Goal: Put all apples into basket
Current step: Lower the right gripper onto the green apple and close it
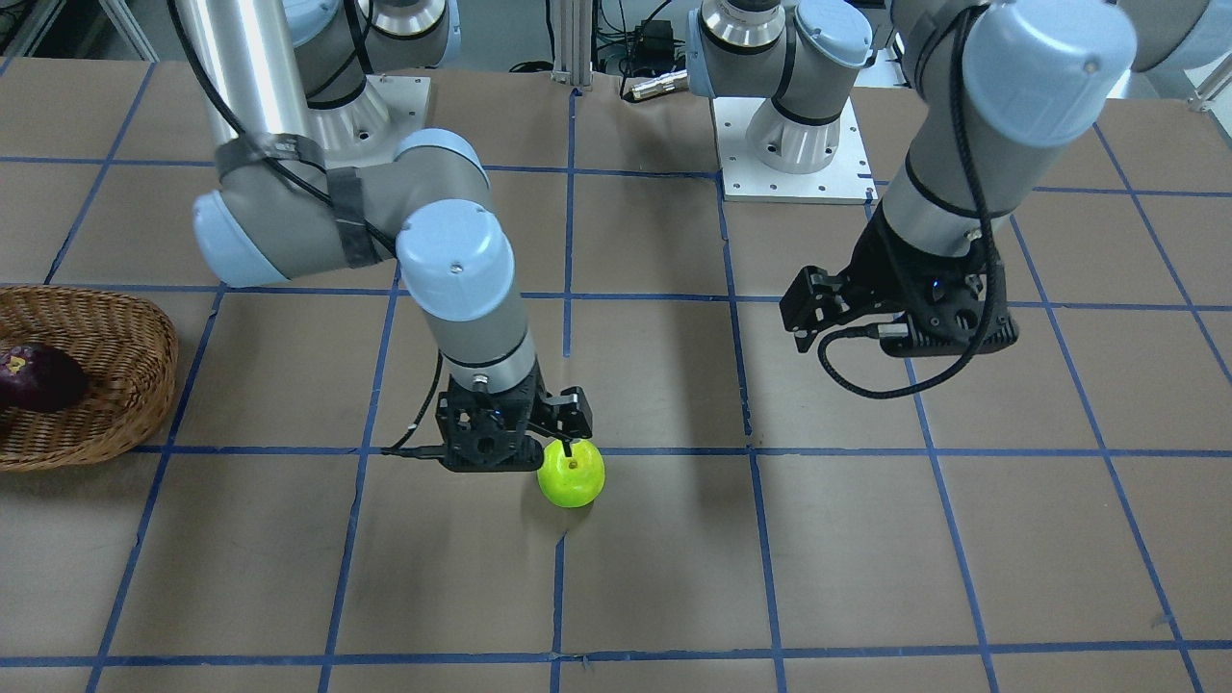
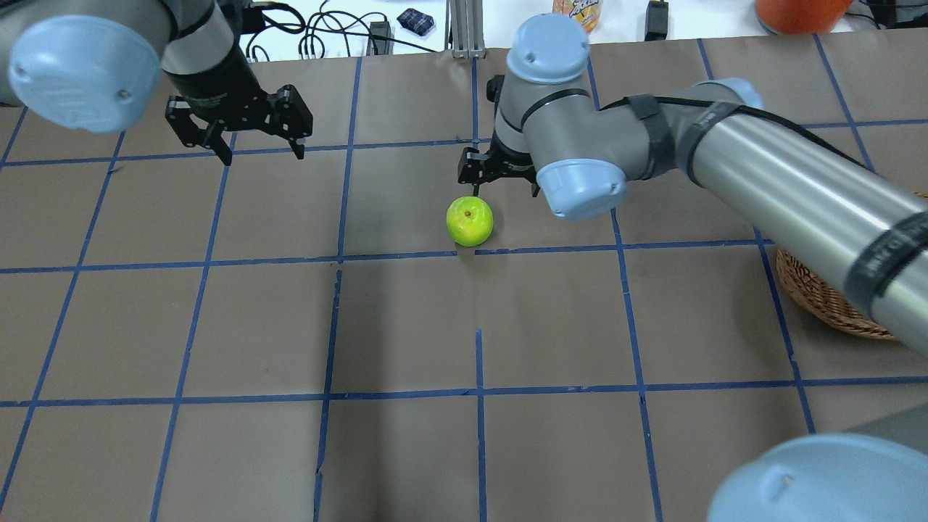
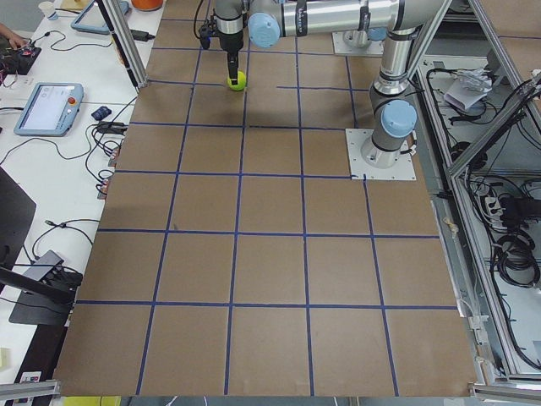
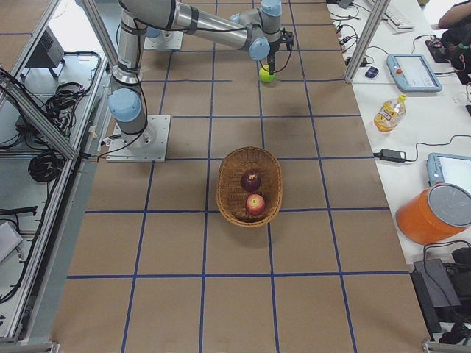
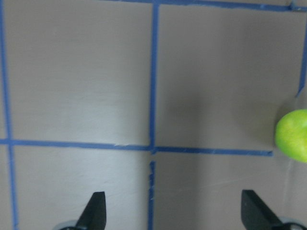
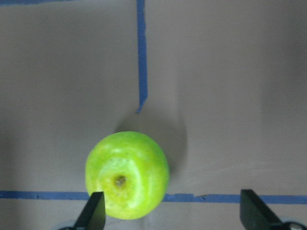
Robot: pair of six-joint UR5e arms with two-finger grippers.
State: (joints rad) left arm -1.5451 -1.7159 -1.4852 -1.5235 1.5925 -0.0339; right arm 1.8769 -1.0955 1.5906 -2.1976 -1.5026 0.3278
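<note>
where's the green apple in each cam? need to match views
Front-facing: green apple low centre.
Overhead: green apple upper centre.
Exterior left: green apple top, left of centre.
Exterior right: green apple top, right of centre.
Left wrist: green apple cut by right edge.
Right wrist: green apple bottom, left of centre.
Landmark: blue tape line alongside it.

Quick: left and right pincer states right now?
Left pincer: open, empty.
Right pincer: open, at the apple, not holding it.

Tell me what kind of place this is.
Most likely a robotics lab: a left arm and right arm bolted to a table gridded with blue tape, plus a control tablet on the side bench.
</note>
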